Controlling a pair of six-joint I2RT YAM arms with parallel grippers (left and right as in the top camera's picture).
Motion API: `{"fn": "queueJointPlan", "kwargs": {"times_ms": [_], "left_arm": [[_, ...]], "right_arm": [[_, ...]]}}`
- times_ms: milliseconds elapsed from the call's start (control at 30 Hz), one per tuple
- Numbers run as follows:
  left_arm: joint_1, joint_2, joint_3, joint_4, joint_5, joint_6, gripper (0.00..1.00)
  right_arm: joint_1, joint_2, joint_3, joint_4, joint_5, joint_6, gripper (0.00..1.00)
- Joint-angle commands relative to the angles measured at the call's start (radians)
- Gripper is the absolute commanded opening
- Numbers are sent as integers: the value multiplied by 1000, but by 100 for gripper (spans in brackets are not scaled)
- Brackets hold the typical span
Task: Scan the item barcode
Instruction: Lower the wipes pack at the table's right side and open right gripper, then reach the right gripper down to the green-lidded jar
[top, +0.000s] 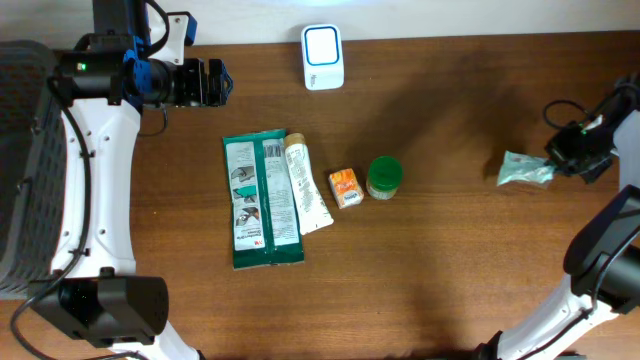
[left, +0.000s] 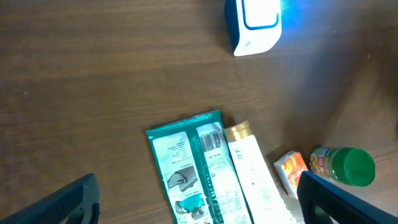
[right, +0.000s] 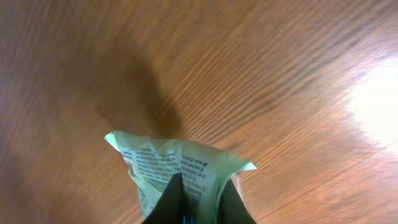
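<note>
1 pale green packet (top: 525, 170) is the thing I have to scan, and it sits far out on the right side of the table (top: 450, 270). My right gripper (top: 572, 152) has it by 1 end. In the right wrist view, the 2 dark fingers (right: 166, 205) come together in a point on the packet, so the jaws are pinching it. I can see small print on the packet, but it is too tiny to read. The packet hangs clear of the wood.

The white scanner (top: 323, 57) stands at the far edge of the table, near the middle, well apart from the packet. Its face glows blue in the left wrist view.

Left of the packet, 4 other things lie in a row. A jar with a green lid (top: 384, 177) stands beside a small orange box (top: 345, 187). Next is a cream tube (top: 306, 185), touching a flat teal pack (top: 262, 200).

My left gripper (top: 215, 82) hangs at the far left of the table, with nothing in it. Its 2 fingers (left: 68, 202) are spread wide apart.
</note>
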Motion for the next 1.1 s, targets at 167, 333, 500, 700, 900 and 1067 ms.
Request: {"fn": "queueJointPlan", "kwargs": {"times_ms": [167, 333, 500, 700, 900, 1067], "left_arm": [[1, -6, 2, -1, 8, -10, 99], [1, -6, 2, -1, 8, -10, 99], [1, -6, 2, -1, 8, -10, 99], [1, -6, 2, -1, 8, -10, 99], [1, -6, 2, -1, 8, -10, 99], [1, -6, 2, -1, 8, -10, 99]], "right_arm": [[-10, -5, 55, -73, -26, -157, 92], [84, -28, 388, -375, -82, -306, 98], [407, -37, 508, -399, -234, -327, 98], [692, -25, 438, -305, -95, -214, 98], [855, 28, 321, -271, 160, 209, 99], [865, 30, 185, -200, 187, 316, 98]]}}
